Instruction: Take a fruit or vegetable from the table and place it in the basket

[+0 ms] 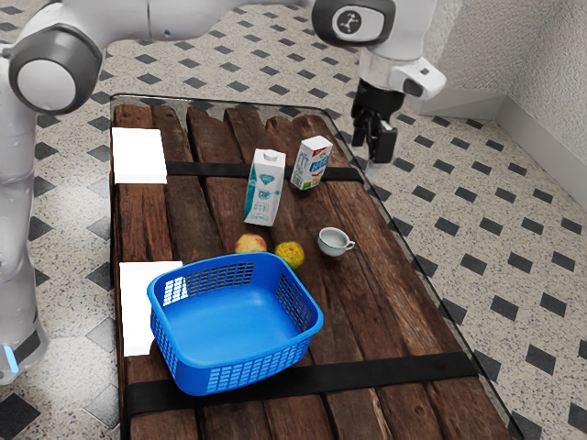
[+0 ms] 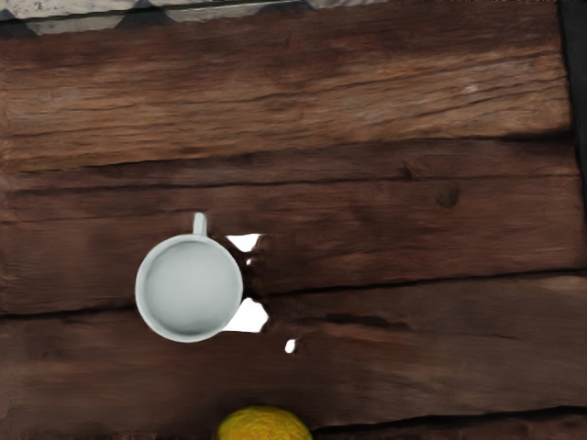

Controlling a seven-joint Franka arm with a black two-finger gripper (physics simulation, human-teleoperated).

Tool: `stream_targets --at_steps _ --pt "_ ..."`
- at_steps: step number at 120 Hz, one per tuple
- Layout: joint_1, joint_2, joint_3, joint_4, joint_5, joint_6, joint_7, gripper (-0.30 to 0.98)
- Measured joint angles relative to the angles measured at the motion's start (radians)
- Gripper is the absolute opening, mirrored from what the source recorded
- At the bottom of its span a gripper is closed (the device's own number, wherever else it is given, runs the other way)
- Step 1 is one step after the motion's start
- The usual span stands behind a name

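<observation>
Approach stage: the claw [image 1: 374, 145] looks open and empty, up clear of the cup [image 1: 333, 242]; next, line up over the yellow fruit [image 1: 290, 254] beside it, then descend.

Smooth white arm casing [image 1: 165, 16], dark grey joint rings [image 1: 94, 69], round logo [image 1: 348, 21], light-blue strip [image 1: 10, 358]

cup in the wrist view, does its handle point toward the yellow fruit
No, the handle sticks out from the side of the cup facing away from the yellow fruit.
</observation>
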Motion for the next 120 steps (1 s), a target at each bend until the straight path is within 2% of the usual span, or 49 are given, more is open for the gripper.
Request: stream_targets --at_steps 8,27,38,75,120 --pt "0.003 -0.017 0.000 -0.047 0.004 0.011 -0.003 0.69" --pt "-0.012 -0.211 0.010 -0.449 -0.017 0.151 -0.008 0.69" --pt "-0.007 -0.268 0.015 -0.577 -0.025 0.236 -0.010 0.69" --pt "-0.004 -0.253 0.019 -0.702 -0.039 0.427 -0.016 0.69" --pt "-0.003 -0.272 0.052 -0.785 -0.056 0.518 -0.019 0.69"
